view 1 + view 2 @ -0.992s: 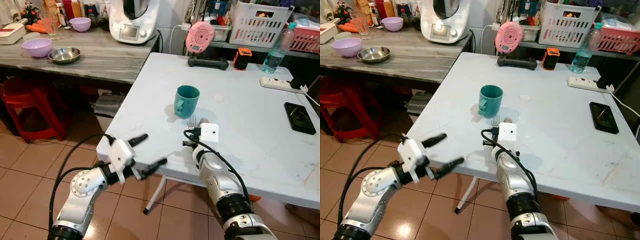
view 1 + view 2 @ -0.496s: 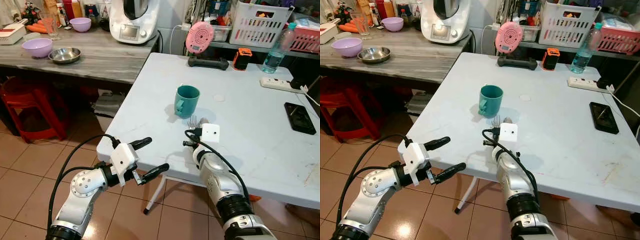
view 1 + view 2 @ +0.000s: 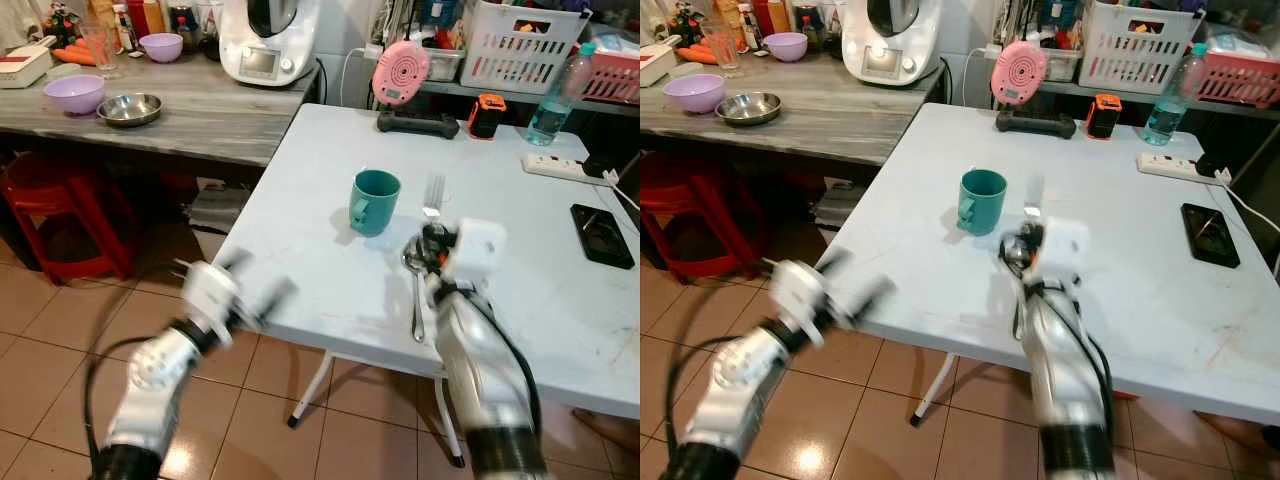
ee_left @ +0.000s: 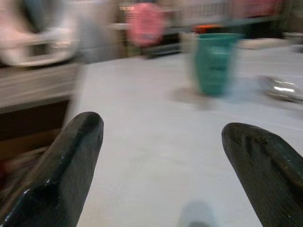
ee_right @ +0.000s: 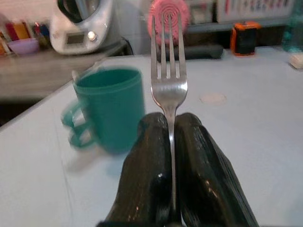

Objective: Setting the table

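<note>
Fork (image 5: 168,85): silver metal, four tines, clamped by its handle between the closed fingers of the right gripper (image 5: 171,142). Tines point away from the wrist, toward the far edge of the white table (image 3: 300,200); fork is raised above the tabletop.

Spoon (image 3: 415,290): silver metal, lies flat on the table near the front edge, bowl end toward the mug, handle toward the front edge.

Mug (image 3: 374,202): teal, upright, handle facing the table's left edge. Stands left of centre, just beyond the spoon's bowl, apart from it.
</note>
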Controlling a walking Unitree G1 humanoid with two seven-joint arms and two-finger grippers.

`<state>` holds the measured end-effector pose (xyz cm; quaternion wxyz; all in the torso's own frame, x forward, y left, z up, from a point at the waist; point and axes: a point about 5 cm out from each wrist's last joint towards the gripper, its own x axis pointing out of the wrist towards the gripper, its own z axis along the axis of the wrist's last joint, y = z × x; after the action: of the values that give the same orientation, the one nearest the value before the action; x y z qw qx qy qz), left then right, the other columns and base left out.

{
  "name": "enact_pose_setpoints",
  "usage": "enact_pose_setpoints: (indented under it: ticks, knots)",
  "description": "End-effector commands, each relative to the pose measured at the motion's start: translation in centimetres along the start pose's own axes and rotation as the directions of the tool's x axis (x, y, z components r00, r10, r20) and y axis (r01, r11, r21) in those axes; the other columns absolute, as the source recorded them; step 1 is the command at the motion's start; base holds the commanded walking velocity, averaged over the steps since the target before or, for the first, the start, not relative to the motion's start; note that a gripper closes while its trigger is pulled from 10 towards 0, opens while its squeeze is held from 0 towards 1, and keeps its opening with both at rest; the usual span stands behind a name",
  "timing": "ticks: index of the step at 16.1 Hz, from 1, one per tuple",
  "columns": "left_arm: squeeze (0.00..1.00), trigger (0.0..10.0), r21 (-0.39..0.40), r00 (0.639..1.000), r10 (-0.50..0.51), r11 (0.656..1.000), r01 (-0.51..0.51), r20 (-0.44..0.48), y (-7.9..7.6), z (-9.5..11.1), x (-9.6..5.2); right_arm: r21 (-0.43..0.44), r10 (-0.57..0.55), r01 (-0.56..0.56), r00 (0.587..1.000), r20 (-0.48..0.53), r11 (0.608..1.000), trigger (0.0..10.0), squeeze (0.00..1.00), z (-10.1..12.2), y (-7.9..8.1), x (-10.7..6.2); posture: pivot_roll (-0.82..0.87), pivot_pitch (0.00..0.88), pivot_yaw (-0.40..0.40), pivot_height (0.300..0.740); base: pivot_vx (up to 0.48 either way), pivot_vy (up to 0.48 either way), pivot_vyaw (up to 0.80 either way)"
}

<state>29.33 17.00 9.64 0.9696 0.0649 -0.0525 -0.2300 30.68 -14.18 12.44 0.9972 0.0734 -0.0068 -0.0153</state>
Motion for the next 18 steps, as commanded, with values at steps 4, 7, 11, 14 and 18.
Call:
enact_pose_setpoints:
  ticks: [4,7,11,14,18]
  knots:
    - [0.00,10.0,-0.059,0.968,0.252,0.966,-0.253,-0.014,2.6,-0.3,-0.4,-0.052,-0.021,0.025,0.998,0.064,0.998,10.0,0.00,0.8,-1.0,-1.8,-0.01,0.000,-0.023,0.740,0.000,0.000,0.00]
    - [0.00,10.0,-0.105,0.957,0.290,0.951,-0.290,-0.018,2.6,-0.4,-0.1,-0.074,-0.043,0.046,0.998,0.044,0.996,10.0,0.00,0.6,-1.9,-2.3,-0.01,0.000,-0.024,0.740,0.000,0.000,-0.44]
    - [0.00,10.0,-0.106,0.961,0.276,0.956,-0.275,-0.003,2.3,-0.1,0.4,-0.080,-0.043,0.047,0.998,0.050,0.996,10.0,0.00,0.8,-2.0,-2.2,-0.01,0.000,-0.026,0.740,0.000,0.000,-0.31]
    - [0.00,10.0,-0.148,0.957,0.290,0.946,-0.288,-0.002,2.2,-0.2,0.7,-0.082,-0.046,0.050,0.998,0.046,0.995,10.0,0.00,0.7,-2.1,-2.3,-0.01,0.000,-0.032,0.740,0.000,0.305,0.00]
    - [0.00,10.0,-0.151,0.959,0.284,0.948,-0.279,0.006,2.0,0.0,0.9,-0.090,-0.048,0.053,0.997,0.059,0.995,10.0,0.00,0.9,-2.1,-2.2,-0.01,0.000,-0.034,0.740,0.000,0.400,0.00]
